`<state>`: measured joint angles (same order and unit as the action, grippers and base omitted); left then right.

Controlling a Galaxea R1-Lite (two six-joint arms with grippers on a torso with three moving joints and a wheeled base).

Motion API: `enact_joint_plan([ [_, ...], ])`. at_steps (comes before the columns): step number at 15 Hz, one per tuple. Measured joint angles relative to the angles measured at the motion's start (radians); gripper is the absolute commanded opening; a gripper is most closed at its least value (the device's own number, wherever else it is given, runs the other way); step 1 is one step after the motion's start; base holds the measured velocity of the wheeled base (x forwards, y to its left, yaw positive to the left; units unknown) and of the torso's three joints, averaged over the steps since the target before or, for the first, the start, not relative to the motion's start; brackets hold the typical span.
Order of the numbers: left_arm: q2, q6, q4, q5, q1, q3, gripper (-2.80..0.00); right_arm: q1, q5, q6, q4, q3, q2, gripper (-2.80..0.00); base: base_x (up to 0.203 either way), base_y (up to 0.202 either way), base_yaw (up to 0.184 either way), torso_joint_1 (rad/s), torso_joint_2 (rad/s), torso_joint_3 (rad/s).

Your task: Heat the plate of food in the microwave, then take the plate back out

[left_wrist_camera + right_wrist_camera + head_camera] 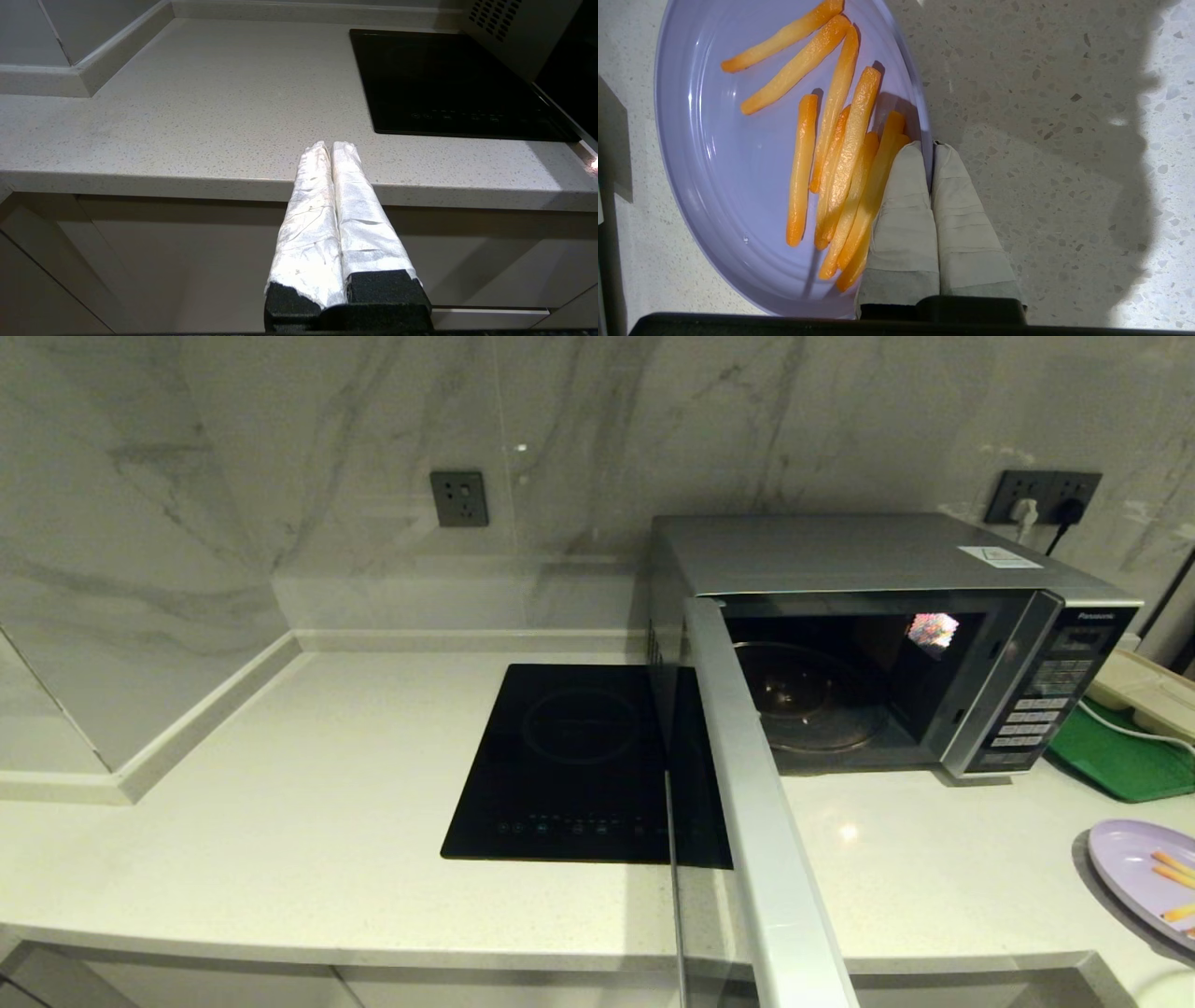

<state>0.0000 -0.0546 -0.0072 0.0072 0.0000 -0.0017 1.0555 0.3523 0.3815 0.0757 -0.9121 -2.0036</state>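
Note:
The silver microwave stands at the back right of the counter. Its door is swung wide open toward me, and the cavity holds only the glass turntable. The pale lilac plate of food sits at the far right edge of the head view, outside the microwave. In the right wrist view my right gripper is shut on the rim of the plate, one finger inside beside the orange fries and one outside. My left gripper is shut and empty, held raised near the counter's front edge.
A flat black induction cooktop lies left of the open door. A green tray with a beige compartment tray on it sits right of the microwave. The open door reaches past the counter's front edge.

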Motion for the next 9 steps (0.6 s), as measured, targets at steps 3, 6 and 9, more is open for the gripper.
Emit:
enact_joint_plan([
  [3, 0.0, 0.0, 0.0, 0.0, 0.0, 0.0, -2.8, 0.0, 0.0, -0.003, 0.0, -0.001, -0.011, -2.8, 0.0, 0.0, 0.0, 0.0, 0.0, 0.0],
  [6, 0.0, 0.0, 0.0, 0.0, 0.0, 0.0, -2.8, 0.001, 0.0, -0.025, 0.0, -0.001, -0.02, -2.8, 0.0, 0.0, 0.0, 0.0, 0.0, 0.0],
  [9, 0.0, 0.0, 0.0, 0.0, 0.0, 0.0, -2.8, 0.001, -0.001, -0.029, 0.01, -0.001, -0.027, 0.0, 0.0, 0.0, 0.0, 0.0, 0.0, 0.0],
])
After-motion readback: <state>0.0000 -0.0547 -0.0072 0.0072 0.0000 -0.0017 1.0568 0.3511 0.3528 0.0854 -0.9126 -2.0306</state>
